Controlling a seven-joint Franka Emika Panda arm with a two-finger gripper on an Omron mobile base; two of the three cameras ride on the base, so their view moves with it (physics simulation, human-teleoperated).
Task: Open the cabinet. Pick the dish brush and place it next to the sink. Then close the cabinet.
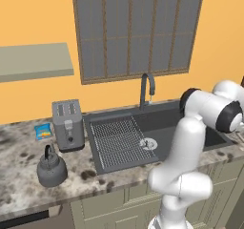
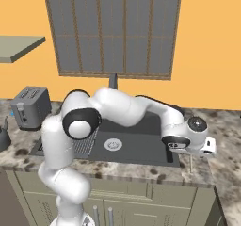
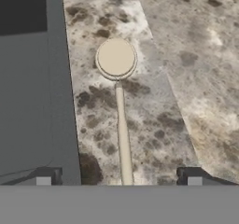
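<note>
The dish brush (image 3: 116, 59) lies flat on the speckled counter just right of the sink (image 3: 60, 101). Its round cream head points away from me and its pale handle (image 3: 123, 139) runs back between my fingertips. My gripper (image 3: 119, 177) hangs open just above the handle, and neither finger touches it. From the right base view, my hand (image 2: 188, 138) hovers low over the counter beside the sink's (image 2: 136, 149) right rim, with the thin handle (image 2: 190, 164) below it. Cabinet fronts (image 2: 127, 204) run under the counter. None that I can see stands open.
A toaster (image 1: 68, 125), a dark kettle (image 1: 51, 168) and a blue-and-yellow snack packet (image 1: 43, 131) sit on the counter left of the sink (image 1: 157, 123). The curved faucet (image 1: 147, 89) rises behind the basin. A wire rack (image 1: 116, 142) covers the basin's left half.
</note>
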